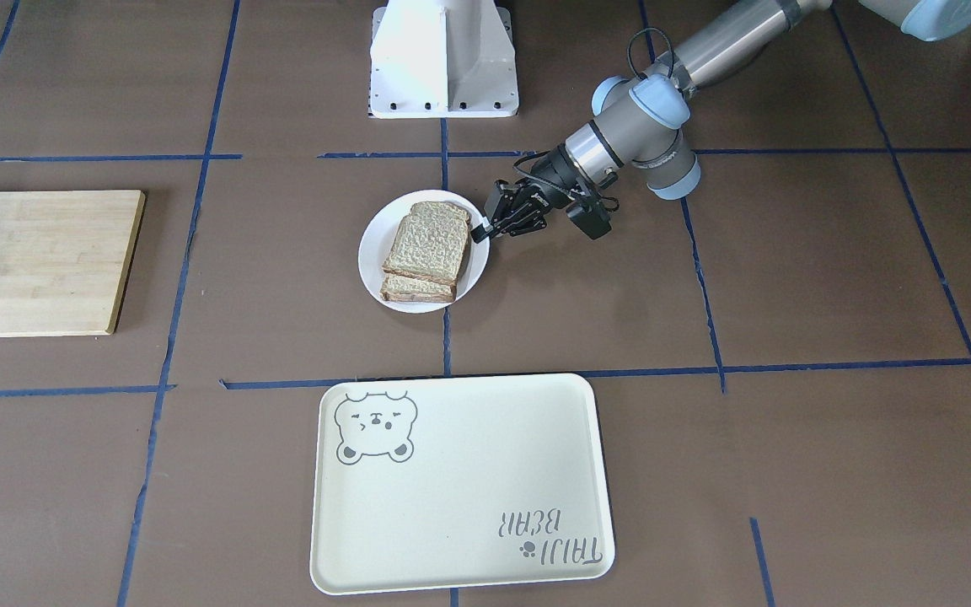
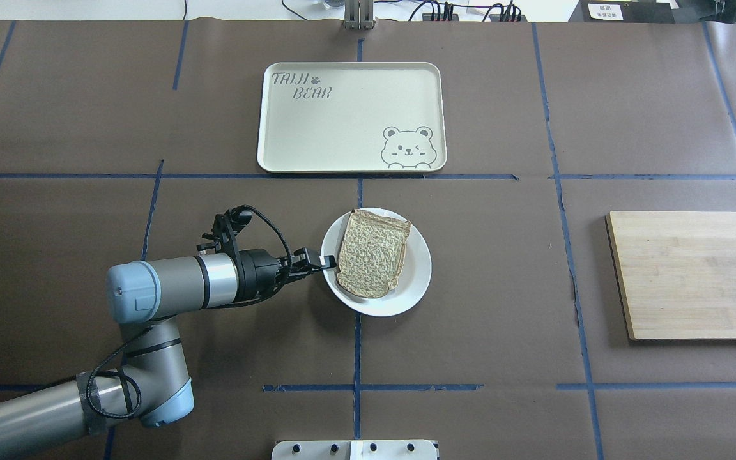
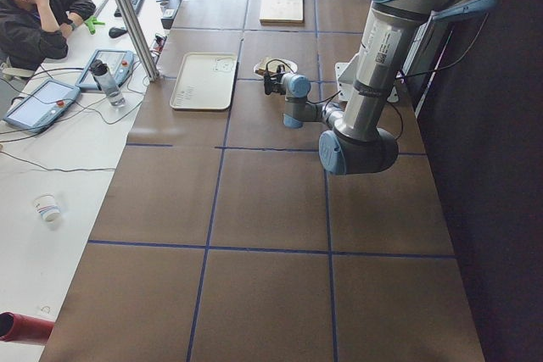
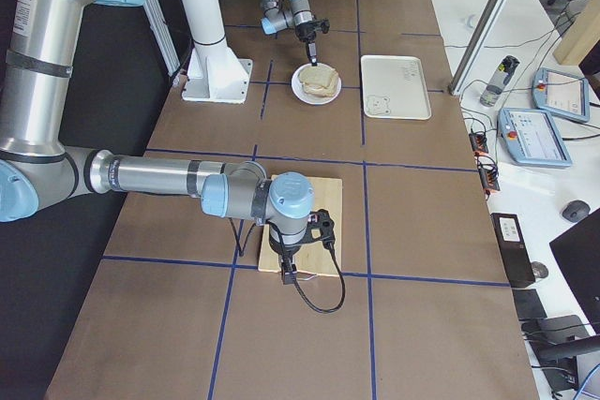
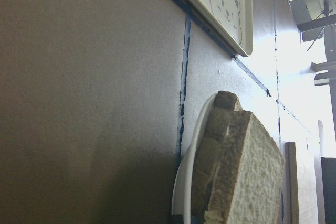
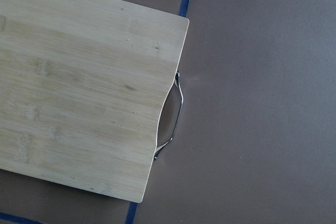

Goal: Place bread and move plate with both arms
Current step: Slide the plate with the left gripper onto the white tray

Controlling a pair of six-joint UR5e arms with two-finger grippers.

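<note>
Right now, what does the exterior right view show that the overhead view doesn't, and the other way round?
Only exterior right: the right arm, with the right pincer over the board's near edge. Only overhead: a clear look at the left pincer pinching the plate's rim, and the tray's lettering. Both: the bread on the plate, the tray, the board.

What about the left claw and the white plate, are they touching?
Yes. In the overhead view the left claw overlaps the plate at its rim, and its jaws are closed on it.
</note>
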